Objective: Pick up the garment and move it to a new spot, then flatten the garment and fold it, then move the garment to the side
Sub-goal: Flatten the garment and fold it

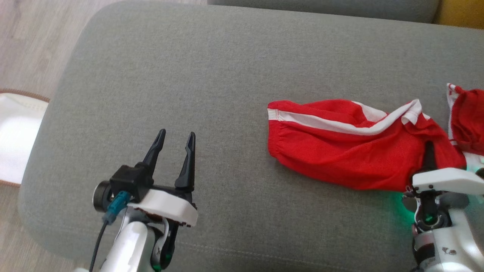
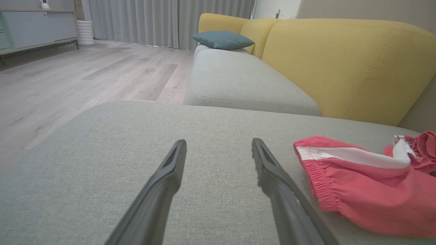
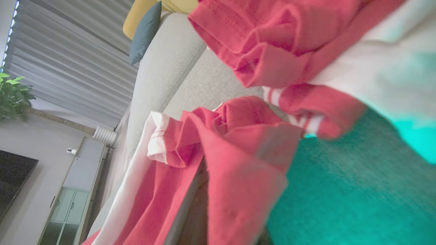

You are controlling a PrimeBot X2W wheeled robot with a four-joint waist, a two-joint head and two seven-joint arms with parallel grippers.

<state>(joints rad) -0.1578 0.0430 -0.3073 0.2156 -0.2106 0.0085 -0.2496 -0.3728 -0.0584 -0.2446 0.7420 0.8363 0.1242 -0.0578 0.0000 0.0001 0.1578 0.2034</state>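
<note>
The garment is a pair of red shorts with white side stripes, lying crumpled on the right half of a grey sofa cushion. My left gripper stands open over bare cushion, well left of the elastic waistband, with nothing between its fingers. The left wrist view has the garment just right of the open left gripper. My right gripper is at the lower right, its dark fingers buried in the red cloth. In the right wrist view the garment bunches and drapes around one dark finger.
The cushion's rounded left and near edges drop to a wood floor, where a white basket stands. Behind stand a yellow sofa back, another grey seat and a blue pillow. Bare cushion spreads left of the garment.
</note>
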